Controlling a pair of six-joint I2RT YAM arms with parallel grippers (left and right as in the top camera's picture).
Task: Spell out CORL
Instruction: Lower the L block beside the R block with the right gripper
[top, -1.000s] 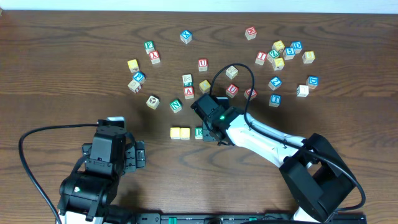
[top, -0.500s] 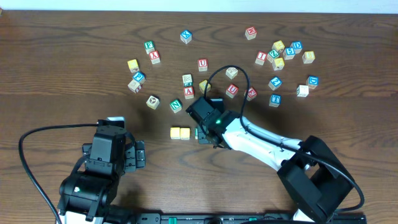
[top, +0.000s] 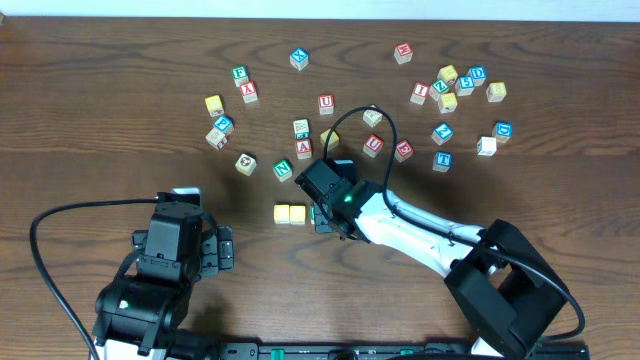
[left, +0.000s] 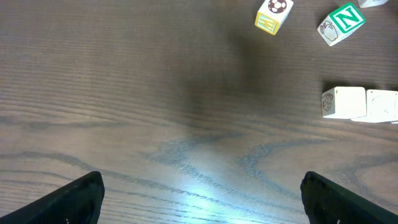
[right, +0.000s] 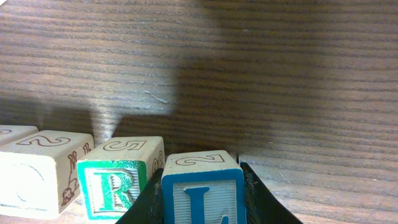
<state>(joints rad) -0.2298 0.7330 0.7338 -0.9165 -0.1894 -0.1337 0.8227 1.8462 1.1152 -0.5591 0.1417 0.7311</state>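
Beside the R cube (right: 113, 185), right claw (right: 202, 200) grasps the L cube (right: 200, 184); left claw (left: 202, 196) gapes wide

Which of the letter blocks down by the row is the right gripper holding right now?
The blue L cube, clamped by the right gripper on both sides; the green R cube next to it stands outside the jaws.

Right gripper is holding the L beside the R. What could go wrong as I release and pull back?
One finger of the right gripper sits between the L cube and the R cube; opening could shove the R and the yellow cubes beside it out of line.
The green N cube lies close to the right arm; pulling back could sweep it.
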